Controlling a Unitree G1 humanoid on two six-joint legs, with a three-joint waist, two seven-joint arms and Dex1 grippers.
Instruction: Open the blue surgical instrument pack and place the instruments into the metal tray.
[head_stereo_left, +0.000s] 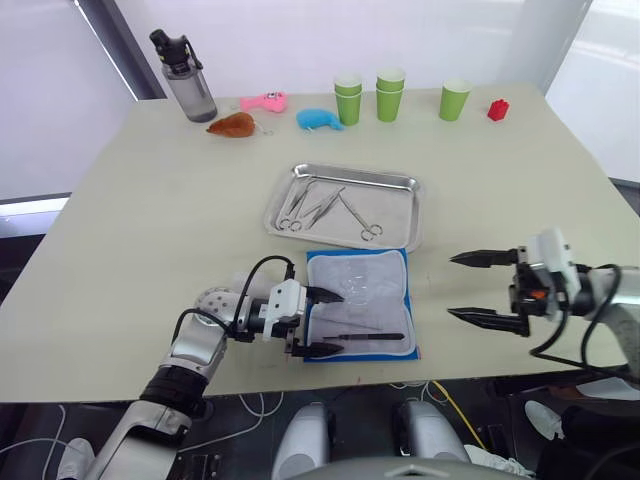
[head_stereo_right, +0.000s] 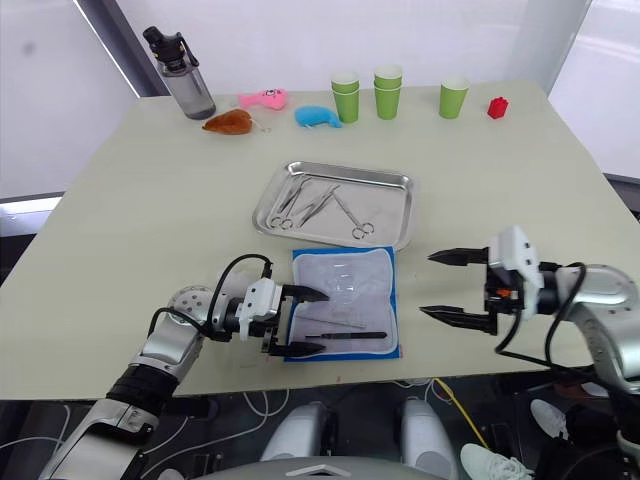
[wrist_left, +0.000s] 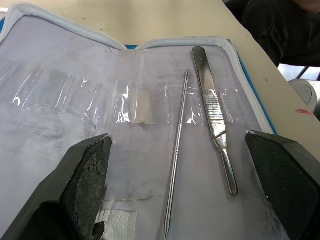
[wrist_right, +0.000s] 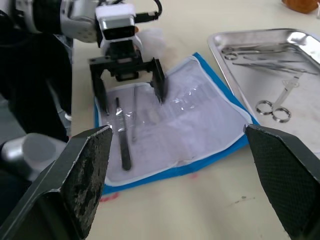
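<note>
The blue surgical instrument pack (head_stereo_left: 360, 300) lies open on the table, white lining up, just in front of the metal tray (head_stereo_left: 400, 236). Two instruments remain on its lining: a thin probe (wrist_left: 176, 165) and a darker flat handle (wrist_left: 214, 125). Several ring-handled instruments (head_stereo_left: 322, 208) lie in the tray. My left gripper (head_stereo_left: 322, 322) is open at the pack's left edge, its fingers (wrist_left: 82, 172) straddling the two instruments. My right gripper (head_stereo_left: 488, 288) hangs open to the right of the pack, holding nothing.
Along the far edge stand a grey bottle (head_stereo_left: 185, 78), a brown toy (head_stereo_left: 232, 125), a pink toy (head_stereo_left: 265, 101), a blue whale toy (head_stereo_left: 318, 119), green cups (head_stereo_left: 390, 95) and a red block (head_stereo_left: 497, 109). The table's front edge (head_stereo_left: 300, 385) runs close below the pack.
</note>
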